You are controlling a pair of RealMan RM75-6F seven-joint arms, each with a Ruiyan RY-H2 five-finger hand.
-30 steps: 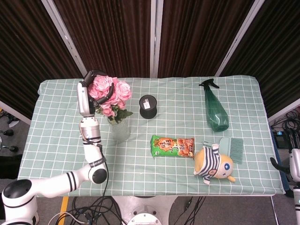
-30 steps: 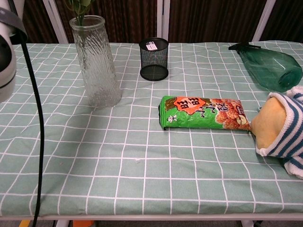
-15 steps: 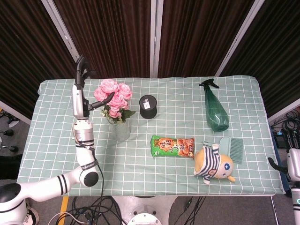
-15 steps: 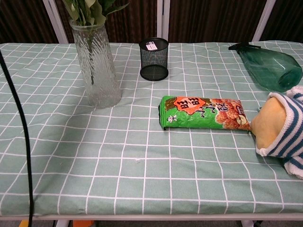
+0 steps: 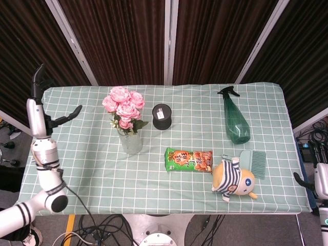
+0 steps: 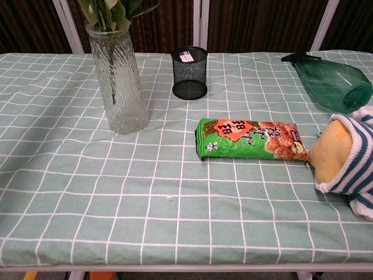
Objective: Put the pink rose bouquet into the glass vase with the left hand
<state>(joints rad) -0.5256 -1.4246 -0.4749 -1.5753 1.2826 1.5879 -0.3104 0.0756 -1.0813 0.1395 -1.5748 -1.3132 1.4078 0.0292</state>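
Observation:
The pink rose bouquet [image 5: 123,107] stands upright in the glass vase [image 5: 131,143] on the left part of the table; in the chest view only its green leaves [image 6: 109,13] show above the ribbed vase [image 6: 119,81]. My left hand [image 5: 45,105] is raised well to the left of the vase, over the table's left edge, fingers spread and holding nothing. It is out of the chest view. My right hand shows at the right border of the head view.
A black mesh pen cup [image 5: 162,116] stands right of the vase. A green snack bag [image 5: 188,159] lies mid-table. A green spray bottle [image 5: 234,118], a green brush [image 5: 253,161] and a striped plush doll [image 5: 233,180] occupy the right side.
My left hand let go of the bouquet, which dropped into the vase, then swung away to the left, out of the chest view.

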